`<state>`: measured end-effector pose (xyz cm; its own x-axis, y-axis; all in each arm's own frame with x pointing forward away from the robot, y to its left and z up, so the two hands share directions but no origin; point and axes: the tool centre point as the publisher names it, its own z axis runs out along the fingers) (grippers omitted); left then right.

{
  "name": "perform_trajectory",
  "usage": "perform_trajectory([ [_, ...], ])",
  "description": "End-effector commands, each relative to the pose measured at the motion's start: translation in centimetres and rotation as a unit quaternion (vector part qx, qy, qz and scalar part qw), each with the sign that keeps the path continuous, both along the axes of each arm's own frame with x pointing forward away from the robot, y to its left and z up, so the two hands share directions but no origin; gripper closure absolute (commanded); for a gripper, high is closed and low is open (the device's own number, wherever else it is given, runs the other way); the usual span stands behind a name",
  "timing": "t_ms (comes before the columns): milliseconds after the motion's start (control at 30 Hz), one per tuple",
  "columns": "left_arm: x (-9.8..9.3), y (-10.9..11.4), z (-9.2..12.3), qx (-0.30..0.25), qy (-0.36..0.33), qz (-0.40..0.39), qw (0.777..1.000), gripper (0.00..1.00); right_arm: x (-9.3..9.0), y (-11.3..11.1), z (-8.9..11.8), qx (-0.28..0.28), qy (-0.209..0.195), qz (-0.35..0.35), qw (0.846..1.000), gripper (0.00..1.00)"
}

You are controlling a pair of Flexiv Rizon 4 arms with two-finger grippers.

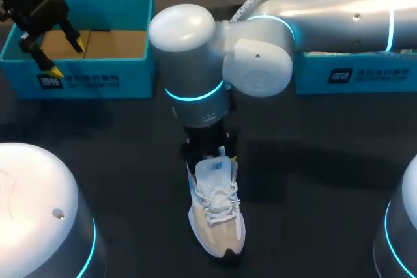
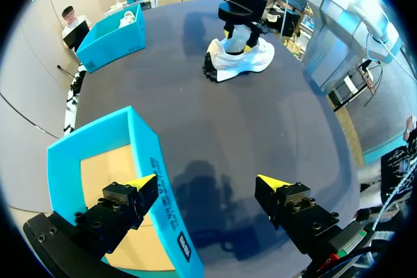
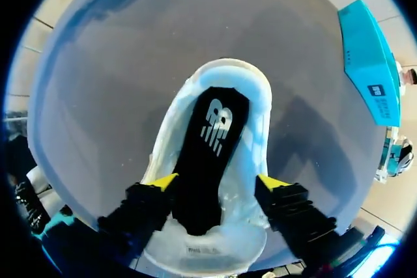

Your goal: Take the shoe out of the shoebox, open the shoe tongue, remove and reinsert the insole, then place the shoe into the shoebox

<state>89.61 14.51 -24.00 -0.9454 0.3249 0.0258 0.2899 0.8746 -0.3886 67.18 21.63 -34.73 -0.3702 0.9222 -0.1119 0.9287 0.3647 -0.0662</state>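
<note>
Shoe out of its box, standing on its sole on the dark table, near the front edge and about midway across, with the toe pointing at the near edge. White laces run up the front to a raised tongue. Just behind the tongue, the right gripper comes straight down over the heel. Its jaws are spread above the shoe's opening, one yellow tip on each side of the black insole, which lies flat inside the shoe. Whether the tips press on the collar cannot be told. The right arm reaches in from the right, its elbow past the table's middle. At the far left, well apart from the shoe, sits the blue shoebox, showing a bare cardboard floor. The left gripper hangs over the shoebox's front wall with jaws wide and holding nothing, one tip above the cardboard and the other above the table. A second blue box stands at the far right, behind the right arm.
</note>
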Motion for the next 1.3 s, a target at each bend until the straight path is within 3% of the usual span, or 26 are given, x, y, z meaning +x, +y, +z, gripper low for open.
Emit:
perform_trajectory([
  [33, -0.1, 0.0, 0.0, 0.001, -0.001, 0.000, 1.000, 0.00, -0.1, 0.7, 0.4, -0.008, -0.004, 0.003, 1.000, 0.00],
  [333, -0.1, 0.0, 0.0, 0.001, -0.001, 0.000, 1.000, 0.00, -0.5, 0.2, -0.1, -0.005, 0.003, -0.008, 1.000, 0.00],
  [767, -0.1, 0.0, 0.0, 0.001, -0.001, 0.000, 1.000, 0.00, 0.0, 0.6, 1.0, -0.021, 0.004, -0.003, 1.000, 0.00],
  [1300, -0.1, 0.0, 0.0, 0.001, -0.001, 0.000, 1.000, 0.00, -1.6, 0.2, 1.2, -0.024, 0.017, -0.027, 0.999, 0.00],
])
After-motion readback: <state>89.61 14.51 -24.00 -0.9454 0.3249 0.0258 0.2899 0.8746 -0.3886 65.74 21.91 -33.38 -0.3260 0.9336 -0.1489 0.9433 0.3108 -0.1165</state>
